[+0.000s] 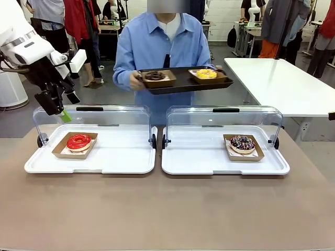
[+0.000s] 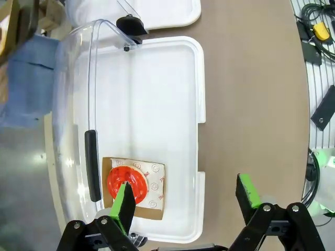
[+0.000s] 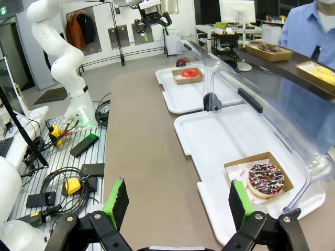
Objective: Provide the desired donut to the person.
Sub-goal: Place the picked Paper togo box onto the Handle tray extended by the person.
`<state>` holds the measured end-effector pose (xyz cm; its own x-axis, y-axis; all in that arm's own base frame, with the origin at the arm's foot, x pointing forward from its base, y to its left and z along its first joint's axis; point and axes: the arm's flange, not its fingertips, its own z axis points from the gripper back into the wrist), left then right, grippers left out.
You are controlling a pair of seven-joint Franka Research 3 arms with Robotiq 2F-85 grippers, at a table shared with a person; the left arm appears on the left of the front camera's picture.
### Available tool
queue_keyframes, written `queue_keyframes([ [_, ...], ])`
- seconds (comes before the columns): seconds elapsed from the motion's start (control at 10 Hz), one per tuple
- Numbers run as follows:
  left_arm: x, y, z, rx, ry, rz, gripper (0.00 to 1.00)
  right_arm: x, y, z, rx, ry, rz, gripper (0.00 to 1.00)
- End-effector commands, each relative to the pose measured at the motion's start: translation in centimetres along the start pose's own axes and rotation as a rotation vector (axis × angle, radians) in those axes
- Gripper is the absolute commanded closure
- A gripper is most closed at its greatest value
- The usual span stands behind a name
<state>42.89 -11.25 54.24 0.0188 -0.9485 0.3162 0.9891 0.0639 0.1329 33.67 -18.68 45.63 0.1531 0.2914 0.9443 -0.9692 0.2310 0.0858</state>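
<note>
The person (image 1: 162,44) stands across the table holding a black tray (image 1: 183,83) with a chocolate donut (image 1: 155,76) and a yellow donut (image 1: 206,73). A red donut (image 1: 78,141) lies in its cardboard boat on the left white tray (image 1: 120,159). A sprinkled chocolate donut (image 1: 242,143) lies on the right white tray (image 1: 209,162). Both clear lids are raised. My left gripper (image 1: 62,112) hangs open above the red donut (image 2: 118,178), fingers (image 2: 124,206) spread. My right gripper (image 3: 178,204) is open over the table edge, near the sprinkled donut (image 3: 267,179).
A black lid handle (image 2: 92,164) sits on the raised cover beside the red donut. Bare brown table (image 1: 167,209) stretches in front of both trays. A white table (image 1: 282,83) stands at the back right. Cables and boxes (image 3: 73,183) lie on the robot's side.
</note>
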Motion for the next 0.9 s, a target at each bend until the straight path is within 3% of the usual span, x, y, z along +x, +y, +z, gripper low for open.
queue_keyframes([
  [0.0, -0.2, 0.0, 0.2, 0.006, 0.004, -0.006, 0.0, -0.1, 0.1, 0.1, 0.005, -0.008, 0.013, 0.0],
  [0.6, -0.1, 0.0, 0.1, 0.0, -0.004, 0.001, 0.0, -0.1, 0.1, 0.1, 0.005, -0.008, 0.013, 0.0],
  [0.8, -6.0, 0.5, 1.6, -0.048, -0.318, 0.029, 0.0, -0.1, 0.1, 0.1, 0.005, -0.008, 0.013, 0.0],
])
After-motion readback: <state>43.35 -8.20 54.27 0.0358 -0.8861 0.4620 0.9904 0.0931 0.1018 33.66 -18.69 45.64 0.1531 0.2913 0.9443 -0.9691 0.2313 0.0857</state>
